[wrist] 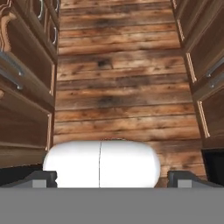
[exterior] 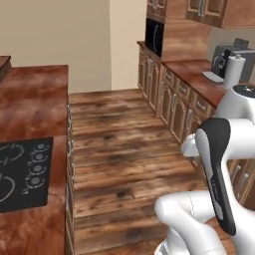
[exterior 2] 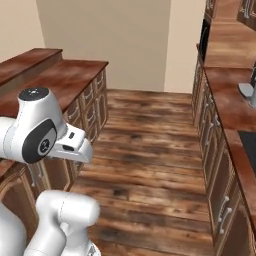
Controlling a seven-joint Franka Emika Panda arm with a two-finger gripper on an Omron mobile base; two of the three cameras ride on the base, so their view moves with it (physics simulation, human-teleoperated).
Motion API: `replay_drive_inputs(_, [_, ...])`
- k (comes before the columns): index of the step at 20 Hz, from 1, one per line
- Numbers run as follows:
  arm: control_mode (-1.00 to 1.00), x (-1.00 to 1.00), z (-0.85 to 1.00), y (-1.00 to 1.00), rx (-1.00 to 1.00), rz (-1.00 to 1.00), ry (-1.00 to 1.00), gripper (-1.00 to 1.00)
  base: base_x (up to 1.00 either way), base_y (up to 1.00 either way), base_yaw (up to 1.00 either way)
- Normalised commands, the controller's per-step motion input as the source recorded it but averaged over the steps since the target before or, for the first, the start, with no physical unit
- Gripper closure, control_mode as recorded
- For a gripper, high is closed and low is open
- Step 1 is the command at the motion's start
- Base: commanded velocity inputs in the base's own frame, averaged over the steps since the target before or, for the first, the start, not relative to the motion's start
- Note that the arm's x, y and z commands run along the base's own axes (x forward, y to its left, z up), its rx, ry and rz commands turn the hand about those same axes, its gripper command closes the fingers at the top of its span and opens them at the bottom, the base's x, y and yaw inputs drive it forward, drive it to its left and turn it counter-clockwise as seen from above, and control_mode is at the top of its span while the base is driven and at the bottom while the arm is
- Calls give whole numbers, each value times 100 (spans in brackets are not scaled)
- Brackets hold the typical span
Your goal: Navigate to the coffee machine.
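Kitchen aisle with a plank floor (exterior: 124, 144) running between wooden cabinets, seen from behind a white arm (exterior: 219, 164) folded at the lower right of the left base view. The coffee machine (exterior: 228, 57) stands at the upper right of that view on the right-hand counter (exterior: 191, 74), just behind a white paper towel roll (exterior: 234, 71), with a black microwave (exterior: 155, 36) built in farther along and a black cooktop (exterior: 22, 172) at the left edge. In the hand view the gripper (wrist: 112, 178) points down at the floor, its two tips far apart at the bottom corners, so the jaws stand wide and hold nothing.

The tall dark grey boxy coffee machine (exterior: 230, 56) stands upright on the brown wooden counter (exterior: 196, 74) – at its far right end, partly hidden behind a white cylinder (exterior: 234, 71), light grey drip tray at its base.
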Motion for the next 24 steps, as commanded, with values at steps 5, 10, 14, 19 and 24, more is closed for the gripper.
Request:
replay_drive_inputs(5, [100,0,0,0,0,0,0,-100,79,-14,0])
replay_drive_inputs(10, [100,0,0,0,0,0,0,-100,98,-2,0])
replay_drive_inputs(14, [100,0,0,0,0,0,0,-100,100,-8,0])
replay_drive_inputs(19, [100,0,0,0,0,0,0,-100,100,-20,0])
replay_drive_inputs(24, [100,0,0,0,0,0,0,-100,100,-37,-7])
